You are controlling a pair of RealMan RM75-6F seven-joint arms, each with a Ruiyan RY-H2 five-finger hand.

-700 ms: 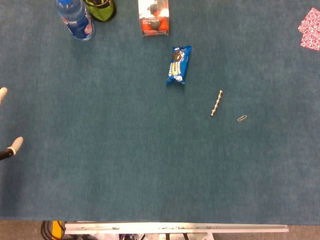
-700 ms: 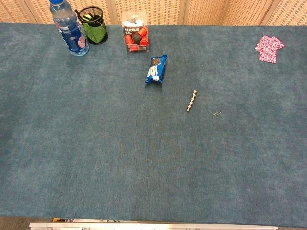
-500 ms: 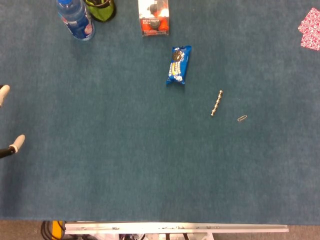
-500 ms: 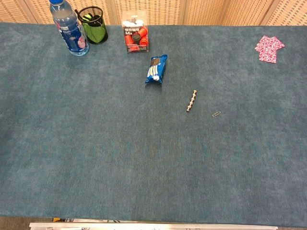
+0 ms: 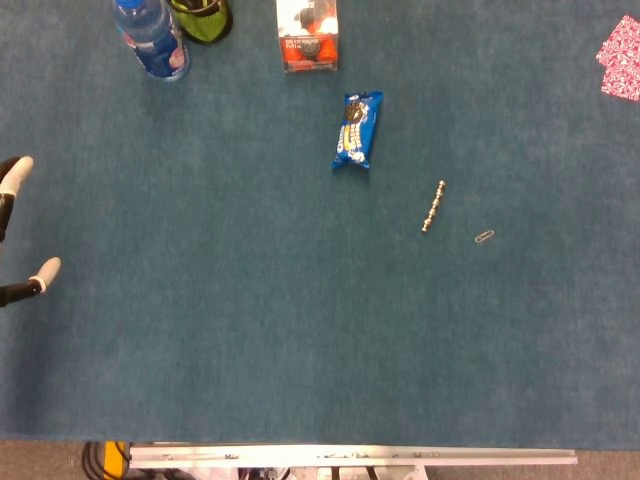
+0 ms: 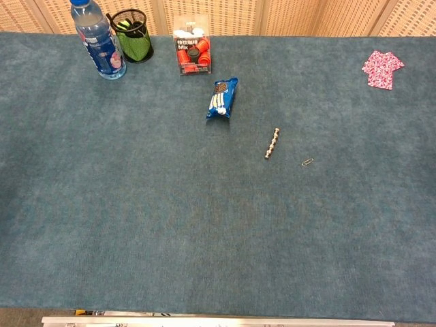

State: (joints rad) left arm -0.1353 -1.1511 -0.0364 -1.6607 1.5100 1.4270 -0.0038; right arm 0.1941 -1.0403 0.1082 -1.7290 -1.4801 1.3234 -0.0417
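Only the tips of my left hand (image 5: 12,186) show, at the left edge of the head view; two pale fingertips (image 5: 45,271) stand well apart over the blue cloth with nothing between them. The chest view does not show this hand. The nearest thing is a water bottle (image 5: 150,38) far up at the back left. Neither view shows my right hand. A blue snack packet (image 5: 357,129) lies near the middle back, with a short bead chain (image 5: 433,206) and a paper clip (image 5: 484,237) to its right.
A black mesh cup (image 6: 132,34) with green contents stands beside the water bottle (image 6: 97,42). A red and white box (image 6: 193,53) sits right of it. A pink patterned cloth (image 6: 381,69) lies at the back right. The table's metal front edge (image 5: 350,456) runs along the bottom.
My left hand's fingertips have come a little further into the head view, shifting right and slightly up. Nothing on the table has moved.
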